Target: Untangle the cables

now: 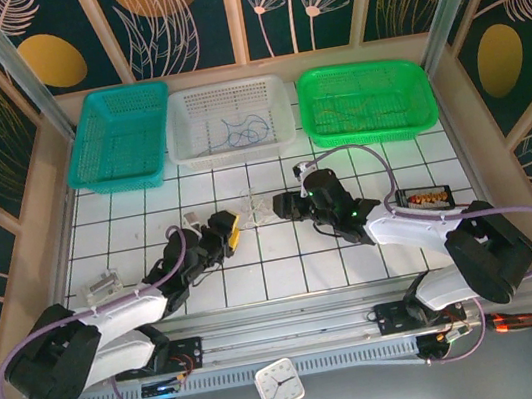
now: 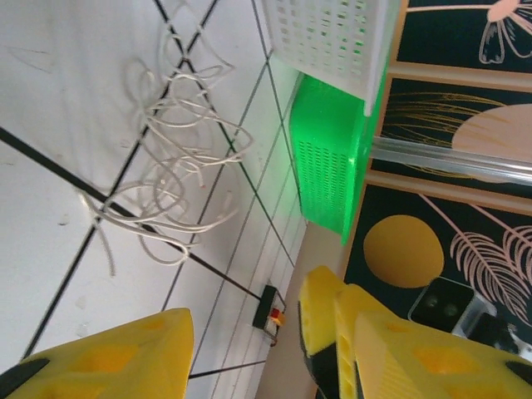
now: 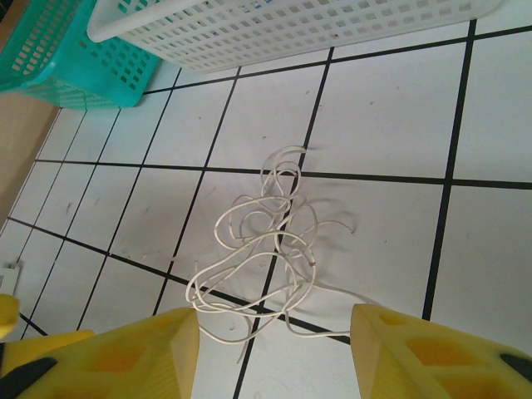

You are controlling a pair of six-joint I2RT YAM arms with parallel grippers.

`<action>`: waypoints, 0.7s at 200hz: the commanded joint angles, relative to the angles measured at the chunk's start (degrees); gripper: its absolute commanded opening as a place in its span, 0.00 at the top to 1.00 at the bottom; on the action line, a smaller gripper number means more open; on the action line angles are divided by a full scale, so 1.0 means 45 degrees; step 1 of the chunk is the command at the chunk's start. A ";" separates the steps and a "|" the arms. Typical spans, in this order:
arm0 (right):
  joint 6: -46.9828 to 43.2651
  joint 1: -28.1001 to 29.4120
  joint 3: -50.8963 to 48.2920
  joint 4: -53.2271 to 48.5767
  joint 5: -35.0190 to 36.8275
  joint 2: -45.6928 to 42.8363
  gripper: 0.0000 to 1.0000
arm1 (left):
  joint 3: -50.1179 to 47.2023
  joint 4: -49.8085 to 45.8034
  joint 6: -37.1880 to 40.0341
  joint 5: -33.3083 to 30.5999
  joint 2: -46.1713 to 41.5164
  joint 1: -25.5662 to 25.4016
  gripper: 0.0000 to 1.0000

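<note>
Right wrist view: whitish cables (image 3: 266,241) lie knotted on the tiled surface (image 3: 374,125) between left jaws and right jaws, both parted and empty; best that each pinches a separate outer loop, then draws apart slowly.

Glossy white tiles with dark grout lines cover the table (image 1: 288,277), catching soft reflections. The cables (image 3: 274,237) lie in thin, smooth whitish sheathing, likely plastic. Three perforated plastic baskets share a slight sheen: the teal basket (image 1: 116,181), the white basket (image 3: 274,33) and the vivid green basket (image 1: 372,132). The right gripper (image 3: 274,320) carries fingers (image 3: 125,349) of matt yellow plastic with moulded recesses. Smooth white and black shells clad the left arm (image 1: 122,313). A brushed metal rail (image 1: 298,334) runs before printed, satin wall panels (image 1: 195,8).
</note>
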 commanded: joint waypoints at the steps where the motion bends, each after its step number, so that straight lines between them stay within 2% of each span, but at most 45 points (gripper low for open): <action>1: 0.0156 0.0089 0.0080 0.0509 0.0343 -0.0179 0.48 | -0.0172 0.0087 -0.1573 0.0027 0.0623 -0.0102 0.47; 62: 0.0151 0.0083 -0.0032 0.0426 0.0371 -0.0374 0.49 | 0.0100 0.1559 -0.1744 0.0308 0.2534 -0.0107 0.55; 140: 0.0157 0.0093 -0.0169 0.0348 0.0592 -0.0570 0.49 | 0.0414 0.2451 -0.1938 0.0368 0.3883 -0.0102 0.57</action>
